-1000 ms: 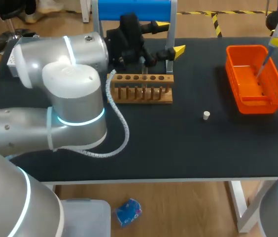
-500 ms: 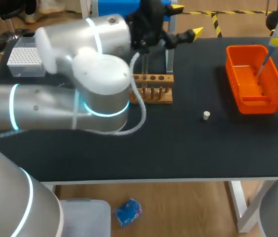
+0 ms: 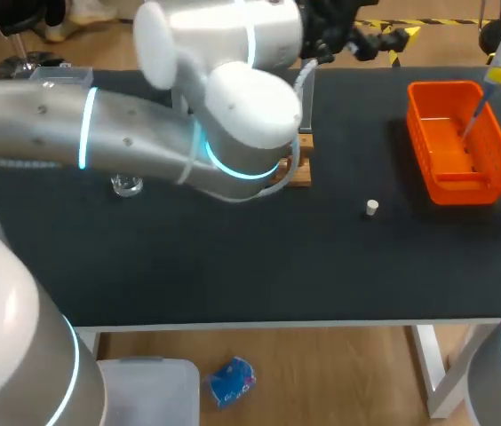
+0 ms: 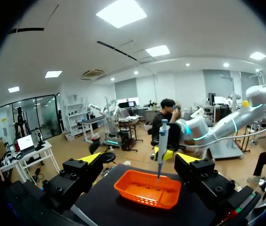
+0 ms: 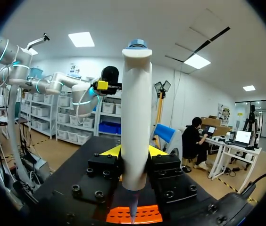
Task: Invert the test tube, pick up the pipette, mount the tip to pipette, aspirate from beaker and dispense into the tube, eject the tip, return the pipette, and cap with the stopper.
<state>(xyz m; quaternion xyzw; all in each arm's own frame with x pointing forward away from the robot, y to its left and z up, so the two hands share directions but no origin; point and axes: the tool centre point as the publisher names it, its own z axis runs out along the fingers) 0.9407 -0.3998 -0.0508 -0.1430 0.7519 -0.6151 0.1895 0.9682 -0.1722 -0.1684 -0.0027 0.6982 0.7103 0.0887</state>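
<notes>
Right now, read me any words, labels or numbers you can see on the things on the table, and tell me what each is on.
No text can be read in any view.
pipette, held in the right claw: plain white body, no print showing.
orange basket, stopper, beaker: no markings visible.
test tube rack: mostly hidden, nothing legible.

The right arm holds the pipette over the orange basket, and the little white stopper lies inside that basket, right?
Not quite. The stopper lies on the black table, outside the orange basket, as the head view shows. The rest is right: the right gripper is shut on the pipette over the basket.
</notes>
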